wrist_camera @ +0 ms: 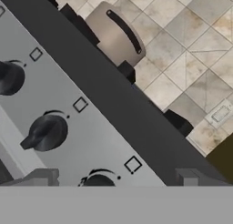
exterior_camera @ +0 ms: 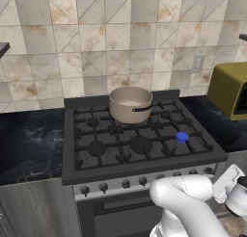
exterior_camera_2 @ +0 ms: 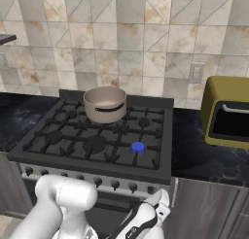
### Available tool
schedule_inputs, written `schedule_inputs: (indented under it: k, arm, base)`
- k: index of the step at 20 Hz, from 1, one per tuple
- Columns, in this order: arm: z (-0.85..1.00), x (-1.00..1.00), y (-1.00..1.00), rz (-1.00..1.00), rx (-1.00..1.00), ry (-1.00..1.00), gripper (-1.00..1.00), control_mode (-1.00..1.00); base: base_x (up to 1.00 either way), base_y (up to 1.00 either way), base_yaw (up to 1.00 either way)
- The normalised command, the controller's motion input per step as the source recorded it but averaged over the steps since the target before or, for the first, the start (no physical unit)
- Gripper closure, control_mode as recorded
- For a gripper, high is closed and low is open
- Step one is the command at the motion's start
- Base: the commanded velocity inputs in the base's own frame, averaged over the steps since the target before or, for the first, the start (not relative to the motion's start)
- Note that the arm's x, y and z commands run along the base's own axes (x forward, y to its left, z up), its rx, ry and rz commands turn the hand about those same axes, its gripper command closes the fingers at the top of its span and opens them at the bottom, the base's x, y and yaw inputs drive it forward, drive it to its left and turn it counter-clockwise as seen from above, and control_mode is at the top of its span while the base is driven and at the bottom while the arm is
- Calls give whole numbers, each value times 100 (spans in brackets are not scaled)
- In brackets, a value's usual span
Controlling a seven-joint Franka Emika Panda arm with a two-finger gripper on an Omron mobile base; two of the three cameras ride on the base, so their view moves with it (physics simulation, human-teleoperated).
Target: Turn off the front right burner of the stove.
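A: Where is the front right burner (exterior_camera: 182,138)?
B: Right of centre in the left base view, on the stove (exterior_camera: 72,171), lit blue. A pot (exterior_camera: 130,104) sits behind it.
A: And the gripper (wrist_camera: 113,175)?
B: Its fingertips (wrist_camera: 43,176) stand apart at the hand view's bottom, a knob (wrist_camera: 99,181) between them on the silver panel (wrist_camera: 91,127).

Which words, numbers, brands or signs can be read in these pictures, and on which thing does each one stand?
No word, number or brand can be read in any view.
Small square outline marks stand on the stove's silver panel, one above each knob; each is a sign without letters.
The pot, the yellow appliance and the wall outlet carry no readable text.
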Motion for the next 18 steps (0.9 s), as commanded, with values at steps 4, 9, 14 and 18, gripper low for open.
schedule_inputs:
  k: [4,9,14,18]
  arm:
    - [-2,13,0,-3,0,0,-100,-100]
    - [-11,6,0,-3,0,0,-100,-100]
    - [-26,5,0,-3,0,0,-100,-100]
    - [-16,16,0,-2,0,0,-100,-100]
  base:
    - [0,0,0]
    - [0,0,0]
    - [0,0,0]
    - [0,0,0]
